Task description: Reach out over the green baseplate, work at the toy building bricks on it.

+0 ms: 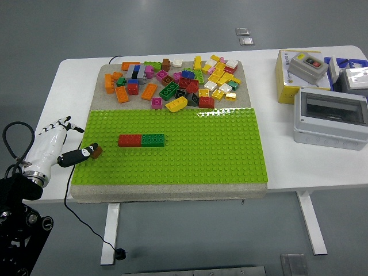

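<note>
The green baseplate (pixel 190 152) lies on a beige mat at the table's front. A red brick (pixel 130 140) and a green brick (pixel 153 139) sit joined in a row on its left half. A small brown brick (pixel 96 150) sits near the plate's left edge. My left hand (pixel 77 139) is at the plate's left edge, white with black fingers (pixel 64 123) spread. Its black thumb tip reaches the brown brick's left side; I cannot tell whether they touch. The hand holds nothing. My right arm is out of view.
A pile of loose coloured bricks (pixel 172 77) covers the mat (pixel 241 103) behind the plate. At the right stand a yellow box with a grey switch (pixel 302 72) and a grey enclosure with a clear lid (pixel 330 118). A black cable (pixel 80 213) hangs below the table's front left.
</note>
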Robot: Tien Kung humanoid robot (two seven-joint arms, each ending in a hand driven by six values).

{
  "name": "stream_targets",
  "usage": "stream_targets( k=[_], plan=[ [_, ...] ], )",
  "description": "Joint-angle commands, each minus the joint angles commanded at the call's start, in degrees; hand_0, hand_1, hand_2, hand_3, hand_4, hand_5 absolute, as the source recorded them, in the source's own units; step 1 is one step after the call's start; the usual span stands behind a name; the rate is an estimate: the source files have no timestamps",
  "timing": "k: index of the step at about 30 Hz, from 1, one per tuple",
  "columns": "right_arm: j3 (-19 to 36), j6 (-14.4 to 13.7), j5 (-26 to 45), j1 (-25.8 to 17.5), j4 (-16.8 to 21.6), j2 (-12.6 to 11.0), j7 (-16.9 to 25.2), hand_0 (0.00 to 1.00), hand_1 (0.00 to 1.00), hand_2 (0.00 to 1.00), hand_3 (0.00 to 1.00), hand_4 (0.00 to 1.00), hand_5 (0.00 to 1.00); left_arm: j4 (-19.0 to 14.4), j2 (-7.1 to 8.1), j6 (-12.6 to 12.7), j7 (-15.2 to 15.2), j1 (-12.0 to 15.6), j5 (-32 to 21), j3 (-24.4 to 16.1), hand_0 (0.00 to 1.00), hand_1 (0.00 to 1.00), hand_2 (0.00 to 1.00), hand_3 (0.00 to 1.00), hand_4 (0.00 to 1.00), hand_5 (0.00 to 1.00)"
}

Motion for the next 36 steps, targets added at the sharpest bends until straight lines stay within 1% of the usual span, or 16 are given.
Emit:
stream_targets(
  k=[5,6,9,11,12,15,22,32,36],
  plan=[
    [0.1,0.0,-0.2,0.0,0.0,0.0,0.0,0.693,0.621,0.619,0.705,0.340,0.899,-0.5,0.72,-2.9,2.6,-0.2,0.0,0.3,0.998,0.998,0.996,0.577,0.781,0.427],
    [0.1,0.0,-0.2,0.0,0.0,0.0,0.0,0.693,0.621,0.619,0.705,0.340,0.899,-0.5,0.76,-3.7,3.2,-0.3,0.0,0.4,0.998,0.998,0.998,0.627,0.792,0.446],
    [0.2,0.0,-0.3,0.0,0.0,0.0,0.0,0.693,0.621,0.619,0.705,0.340,0.899,0.0,0.76,-6.1,3.8,-0.4,0.0,0.9,0.998,0.998,0.998,0.627,0.792,0.446],
    [0.3,0.1,-0.4,0.0,0.0,0.0,0.0,0.693,0.621,0.619,0.705,0.340,0.899,0.6,0.68,-6.9,3.8,-0.7,0.0,1.1,0.998,0.998,0.998,0.627,0.792,0.446],
    [0.4,0.1,-0.5,0.0,0.0,0.0,0.0,0.693,0.621,0.619,0.705,0.339,0.899,1.1,0.62,-7.1,3.8,-0.9,0.0,1.3,0.998,0.998,0.998,0.662,0.819,0.474],
    [0.5,0.1,-0.8,0.0,0.0,0.1,0.0,0.693,0.621,0.619,0.705,0.339,0.899,1.9,0.54,-6.5,3.6,-1.3,0.0,1.6,0.998,0.998,0.998,0.662,0.819,0.474],
    [1.2,0.1,-1.8,0.0,0.0,0.2,-0.2,0.693,0.621,0.619,0.705,0.340,0.898,1.5,0.86,-6.2,4.5,-1.5,0.0,1.9,0.998,0.998,0.998,0.663,0.831,0.482],
    [1.5,0.0,-2.2,0.1,0.0,0.4,-0.4,0.695,0.623,0.621,0.706,0.338,0.898,3.5,0.76,-5.9,5.1,-1.7,0.0,1.4,0.998,0.998,0.998,0.663,0.834,0.482],
    [1.9,0.0,-2.6,0.1,0.0,0.6,-0.5,0.693,0.623,0.624,0.706,0.337,0.898,4.0,0.63,-5.4,5.1,-1.9,0.0,1.4,0.998,0.998,0.998,0.663,0.832,0.483]
  ],
)
